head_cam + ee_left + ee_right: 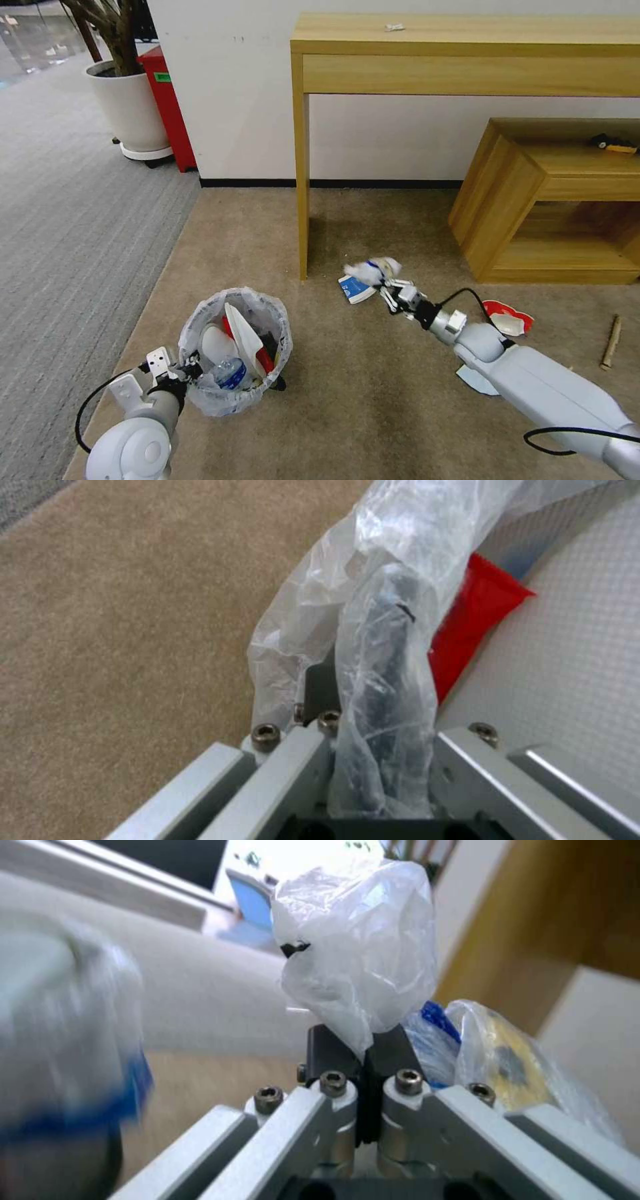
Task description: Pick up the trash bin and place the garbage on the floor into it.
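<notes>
You're holding a crumpled plastic wrapper in the right gripper, pads pinched tight on its tail, above the floor by the blue-white carton. The trash bin is sitting well off to that gripper's left and nearer you, left gripper clamping its bagged rim. The carry is running leftward and back.

readable text: none on any item.
green label: on the red cabinet beside the white plant pot; print too small to read.
bottle label: blue, inside the trash bin; no words legible.
blue-white carton: on the floor near the trash bin; markings unreadable.
</notes>
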Available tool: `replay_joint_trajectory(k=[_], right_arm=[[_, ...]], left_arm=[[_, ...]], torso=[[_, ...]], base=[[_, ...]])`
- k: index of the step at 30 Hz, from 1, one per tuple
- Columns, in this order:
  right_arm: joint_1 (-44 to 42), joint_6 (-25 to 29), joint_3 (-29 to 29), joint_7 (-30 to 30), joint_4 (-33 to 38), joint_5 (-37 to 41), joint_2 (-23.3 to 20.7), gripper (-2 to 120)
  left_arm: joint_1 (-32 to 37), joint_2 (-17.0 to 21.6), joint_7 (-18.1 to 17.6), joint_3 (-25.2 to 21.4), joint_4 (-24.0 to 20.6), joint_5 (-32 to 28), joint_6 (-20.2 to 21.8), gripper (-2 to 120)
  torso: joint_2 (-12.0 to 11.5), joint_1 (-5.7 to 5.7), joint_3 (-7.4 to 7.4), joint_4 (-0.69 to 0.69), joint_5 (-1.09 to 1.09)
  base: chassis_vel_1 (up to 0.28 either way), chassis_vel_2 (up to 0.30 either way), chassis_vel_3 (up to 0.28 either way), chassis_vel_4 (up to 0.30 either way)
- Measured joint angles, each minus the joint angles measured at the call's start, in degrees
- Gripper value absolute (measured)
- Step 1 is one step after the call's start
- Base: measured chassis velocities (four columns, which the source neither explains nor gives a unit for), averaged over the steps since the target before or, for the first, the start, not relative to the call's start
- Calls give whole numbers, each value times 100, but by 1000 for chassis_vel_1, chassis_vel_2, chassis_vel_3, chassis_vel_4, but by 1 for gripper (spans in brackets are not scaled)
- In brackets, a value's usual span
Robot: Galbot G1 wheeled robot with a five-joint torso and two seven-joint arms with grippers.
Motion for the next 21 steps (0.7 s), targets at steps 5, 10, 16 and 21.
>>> replay_joint_trajectory(k=[5, 10, 16, 21], right_arm=[[457, -144, -475, 153, 577, 335, -45, 0], [1233, -309, -1199, 337, 1128, 924, 159, 0], [1428, -418, -1602, 506, 1469, 1176, 416, 0], [1357, -423, -1745, 558, 1418, 1317, 524, 0]], left_arm=[[9, -5, -13, -6, -23, 1, 14, 0], [49, -50, -30, -122, -104, 3, 23, 0], [-17, -32, -55, -153, -68, -29, 41, 0], [-88, -32, -78, -152, 12, -49, 49, 0]], torso=[[0, 0, 0, 0, 0], [0, 0, 0, 3, -1], [0, 0, 0, 0, 0], [0, 0, 0, 0, 0]], base=[[0, 0, 0, 0], [0, 0, 0, 0], [0, 0, 0, 0], [0, 0, 0, 0]])
